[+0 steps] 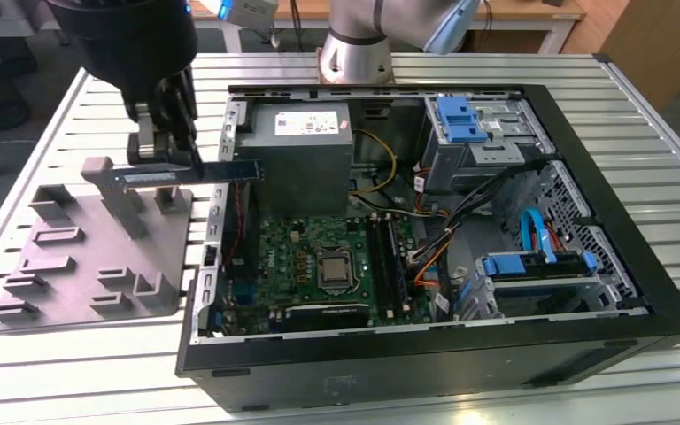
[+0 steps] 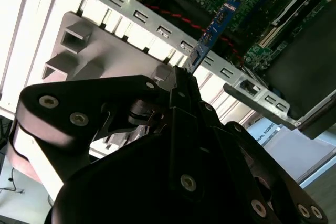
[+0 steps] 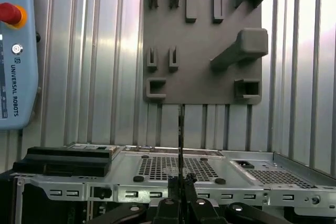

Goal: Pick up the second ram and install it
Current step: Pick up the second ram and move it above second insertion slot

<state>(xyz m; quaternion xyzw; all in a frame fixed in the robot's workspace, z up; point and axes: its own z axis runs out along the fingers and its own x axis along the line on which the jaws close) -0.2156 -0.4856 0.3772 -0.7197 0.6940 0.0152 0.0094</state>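
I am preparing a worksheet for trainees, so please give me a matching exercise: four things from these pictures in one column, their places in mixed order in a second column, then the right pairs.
Things
1. second ram
2. grey moulded block
3. motherboard
4. power supply

Places
A. on the slatted table, outside the computer case
B. gripped in the claw
C. flat on the floor of the open case
D. inside the case, at the end nearest the arm's base

Pairs: 1-B, 2-A, 3-C, 4-D

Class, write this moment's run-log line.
end effector: shut on slim dark blue memory stick | position: above edge of grey moulded plastic block
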